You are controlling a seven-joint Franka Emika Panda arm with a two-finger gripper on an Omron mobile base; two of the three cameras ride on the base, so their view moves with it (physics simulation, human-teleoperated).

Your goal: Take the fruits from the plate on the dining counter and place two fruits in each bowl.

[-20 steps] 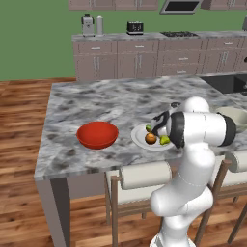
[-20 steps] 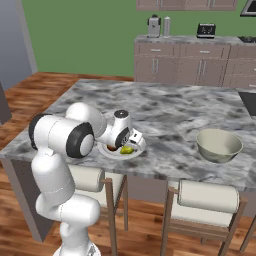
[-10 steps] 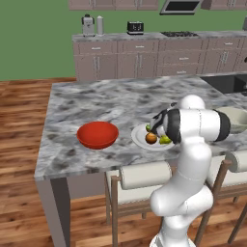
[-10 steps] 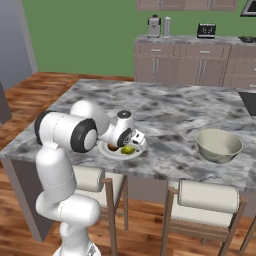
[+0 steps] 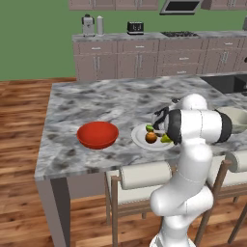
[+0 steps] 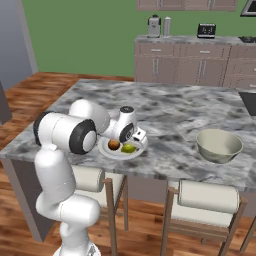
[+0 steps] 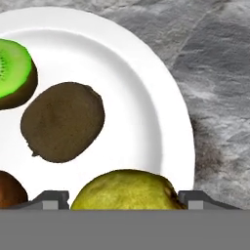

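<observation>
One broad dining counter [image 5: 96, 103] of grey-and-white marble carries everything we work on, with bare stone open toward its far edge and its left end. We see the red bowl [image 5: 98, 134] near the front edge, holding nothing, and the white plate [image 5: 141, 137] just beside it at its 3 o'clock. The beige bowl [image 6: 219, 145] sits well apart from the plate, also holding nothing. On the plate in the hand view we find a brown kiwi [image 7: 62, 121] at the middle, a cut kiwi half [image 7: 14, 73] at its 10 o'clock and a yellow-green pear [image 7: 126, 189] at its 5 o'clock. Our gripper [image 7: 126, 199] hangs low over the plate, its fingertips [image 7: 51, 199] flanking the pear; whether they touch it we cannot tell. No writing is readable.
</observation>
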